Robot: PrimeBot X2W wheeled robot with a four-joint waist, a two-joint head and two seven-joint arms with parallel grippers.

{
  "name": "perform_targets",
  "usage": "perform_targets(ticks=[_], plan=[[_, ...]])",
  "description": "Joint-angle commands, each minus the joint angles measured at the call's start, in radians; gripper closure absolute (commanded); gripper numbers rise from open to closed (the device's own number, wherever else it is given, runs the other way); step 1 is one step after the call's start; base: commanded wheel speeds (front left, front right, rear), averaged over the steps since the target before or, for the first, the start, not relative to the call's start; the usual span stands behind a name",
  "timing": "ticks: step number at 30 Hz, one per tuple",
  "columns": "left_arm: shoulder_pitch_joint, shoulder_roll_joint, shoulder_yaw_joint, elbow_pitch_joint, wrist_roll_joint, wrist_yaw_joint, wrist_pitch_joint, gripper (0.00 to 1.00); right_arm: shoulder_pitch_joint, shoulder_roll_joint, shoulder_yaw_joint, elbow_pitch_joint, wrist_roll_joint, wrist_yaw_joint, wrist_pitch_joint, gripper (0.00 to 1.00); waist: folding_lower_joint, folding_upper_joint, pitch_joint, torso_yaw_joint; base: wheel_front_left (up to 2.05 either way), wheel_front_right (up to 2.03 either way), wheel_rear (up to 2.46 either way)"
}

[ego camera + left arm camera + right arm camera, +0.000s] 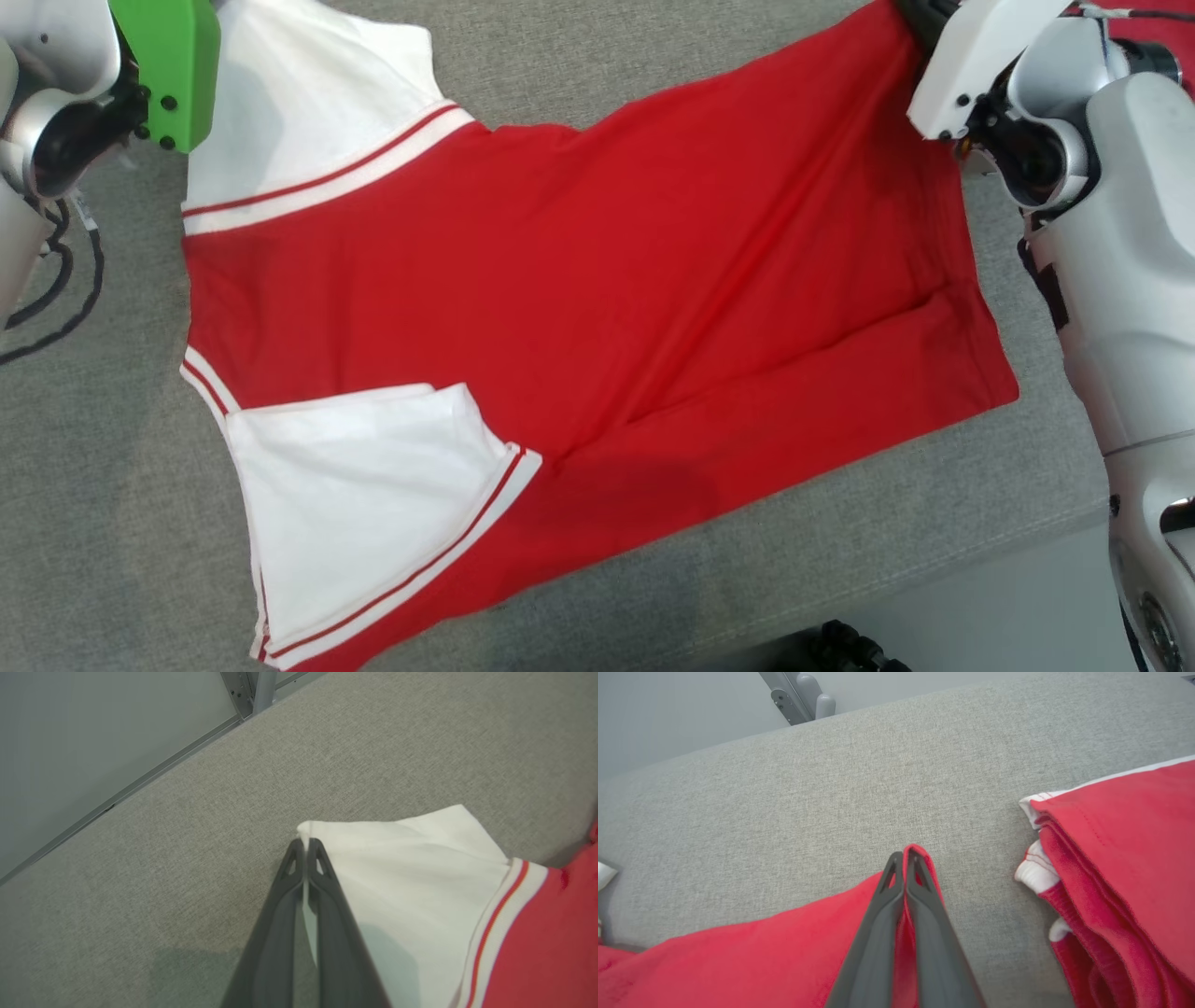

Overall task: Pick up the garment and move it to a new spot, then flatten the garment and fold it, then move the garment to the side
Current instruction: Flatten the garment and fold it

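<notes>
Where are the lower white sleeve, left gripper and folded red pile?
lower white sleeve (pixel 364 509): head view, middle of the panel.
left gripper (pixel 306 845): left wrist view, between fingertips.
folded red pile (pixel 1125 826): right wrist view, top layer.

A grey woven fabric surface (pixel 840 523) lay under soft, even light; a pale wall panel (pixel 93 732) and a metal frame post (pixel 254 688) stood beyond its edge, with pale floor (pixel 1008 607) below.

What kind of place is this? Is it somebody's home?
Probably not a home; more likely a robot test room. The red and white shirt lies on a grey cloth-covered table, bare metal frame posts stand by a plain pale wall, and a stack of similar red clothes sits nearby.
</notes>
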Motion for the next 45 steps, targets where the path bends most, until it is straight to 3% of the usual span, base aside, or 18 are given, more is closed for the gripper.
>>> perform_targets(ticks=[1,7,15,21,26,33,45], plan=[[-0.034,0.02,-0.011,-0.024,-0.003,-0.002,-0.051,1.0,-0.023,-0.016,-0.016,-0.001,0.016,0.0,-0.019,1.0,0.0,0.0,0.007,0.018,0.0,0.0,0.0],[-0.084,0.039,-0.067,-0.071,0.0,-0.002,-0.242,1.0,-0.046,-0.07,-0.035,0.015,0.059,0.0,-0.063,1.0,0.0,0.0,0.009,0.062,0.0,0.0,0.0],[-0.095,0.066,-0.165,-0.147,-0.019,-0.002,-0.406,1.0,0.033,-0.162,-0.006,-0.026,0.157,0.0,-0.069,1.0,0.0,0.0,-0.015,0.115,0.0,0.0,0.0],[-0.053,0.142,-0.264,-0.278,-0.008,-0.001,-0.525,1.0,0.161,-0.256,0.024,-0.132,0.261,0.0,-0.062,1.0,0.0,0.0,-0.055,0.153,0.0,0.0,0.0],[0.02,0.209,-0.282,-0.361,-0.019,0.009,-0.585,1.0,0.279,-0.318,0.018,-0.213,0.334,0.0,-0.075,1.0,0.0,0.0,-0.097,0.183,0.0,0.0,0.0],[0.13,0.274,-0.292,-0.513,-0.042,0.074,-0.61,1.0,0.408,-0.372,0.009,-0.294,0.367,0.0,-0.081,1.0,0.0,0.0,-0.131,0.207,0.0,0.0,0.0],[0.336,0.421,-0.329,-0.815,-0.084,0.212,-0.599,1.0,0.596,-0.404,-0.044,-0.373,0.399,0.0,-0.105,1.0,0.0,0.0,-0.148,0.22,0.0,0.0,0.0]])
